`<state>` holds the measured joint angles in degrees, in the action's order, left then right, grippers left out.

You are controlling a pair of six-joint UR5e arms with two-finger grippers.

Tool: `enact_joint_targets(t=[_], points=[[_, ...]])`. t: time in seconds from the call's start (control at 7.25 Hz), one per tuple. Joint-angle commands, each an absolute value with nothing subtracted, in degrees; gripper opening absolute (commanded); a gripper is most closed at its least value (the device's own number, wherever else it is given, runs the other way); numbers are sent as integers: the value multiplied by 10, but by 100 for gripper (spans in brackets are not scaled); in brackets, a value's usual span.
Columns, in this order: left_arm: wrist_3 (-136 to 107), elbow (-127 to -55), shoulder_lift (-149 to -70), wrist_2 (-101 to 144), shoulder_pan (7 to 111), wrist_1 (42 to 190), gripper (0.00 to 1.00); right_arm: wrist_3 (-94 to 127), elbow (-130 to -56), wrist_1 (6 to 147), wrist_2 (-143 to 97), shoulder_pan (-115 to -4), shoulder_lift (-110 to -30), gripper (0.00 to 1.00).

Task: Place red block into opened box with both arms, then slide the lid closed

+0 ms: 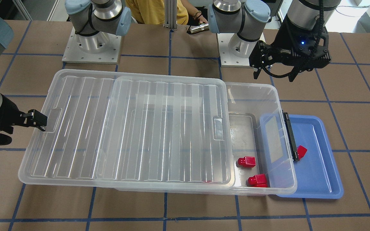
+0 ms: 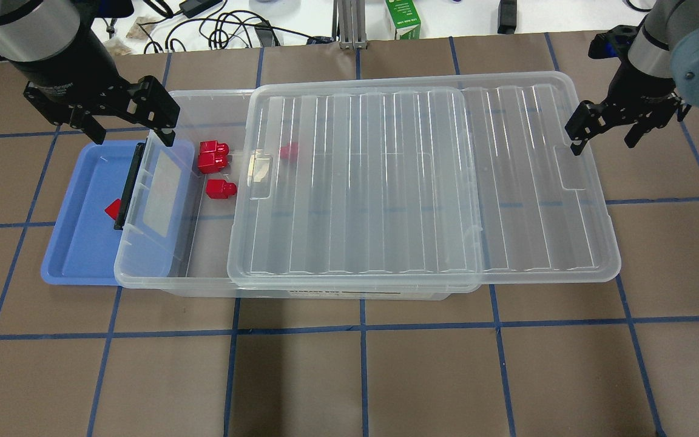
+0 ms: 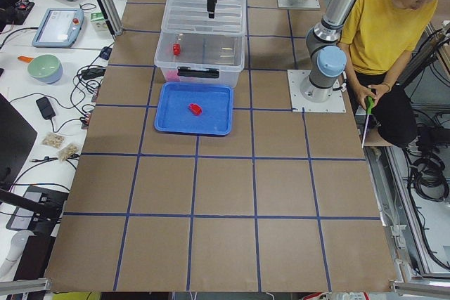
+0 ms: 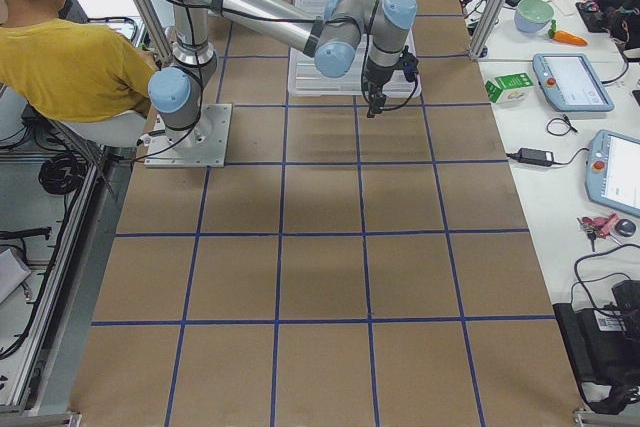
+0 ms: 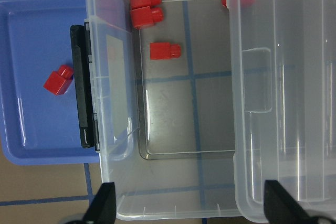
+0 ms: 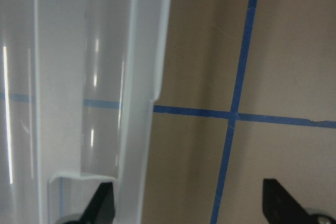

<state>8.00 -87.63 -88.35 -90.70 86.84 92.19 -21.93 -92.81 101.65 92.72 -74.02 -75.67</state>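
Note:
The see-through box [image 2: 161, 276] lies mid-table with its left end uncovered. The ridged lid [image 2: 422, 182] rests on it, slid right and overhanging the box's right end. Two red blocks [image 2: 213, 156] sit together inside the uncovered end. A third [image 2: 221, 189] lies beside them, and another [image 2: 289, 151] shows through the lid. One more red block [image 2: 113, 210] lies in the blue tray [image 2: 76, 255]. My left gripper [image 2: 128, 130] hangs open above the box's latch end, holding nothing. My right gripper [image 2: 604, 136] is open, its fingers either side of the lid's [image 6: 79, 77] short edge.
The blue tray sits against the box's black latch bar [image 1: 291, 136]. Both arm bases [image 1: 92, 48] stand behind the box. A person in a yellow shirt [image 3: 383, 19] sits beside the table near the bases. Cables, a green carton [image 2: 402, 18] and tablets lie on the far bench.

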Motion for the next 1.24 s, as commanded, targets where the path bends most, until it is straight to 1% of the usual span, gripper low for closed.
enact_joint_targets(t=[0.0, 0.28, 0.55, 0.69, 0.97, 1.1], points=[[80, -877, -884, -908, 868, 922, 100, -221, -928, 1017, 940, -739, -757, 100], [87, -878, -883, -910, 862, 923, 100, -222, -928, 1017, 947, -739, -756, 100], [198, -878, -887, -911, 833, 925, 100, -239, -930, 1018, 948, -738, -757, 100], [213, -882, -902, -907, 786, 925, 100, -240, -931, 1018, 948, -734, -757, 100], [370, -920, -923, -903, 677, 905, 100, -242, -932, 1018, 948, -725, -757, 100], [457, -938, -938, -902, 639, 860, 100, -242, -932, 1017, 948, -725, -757, 100]])
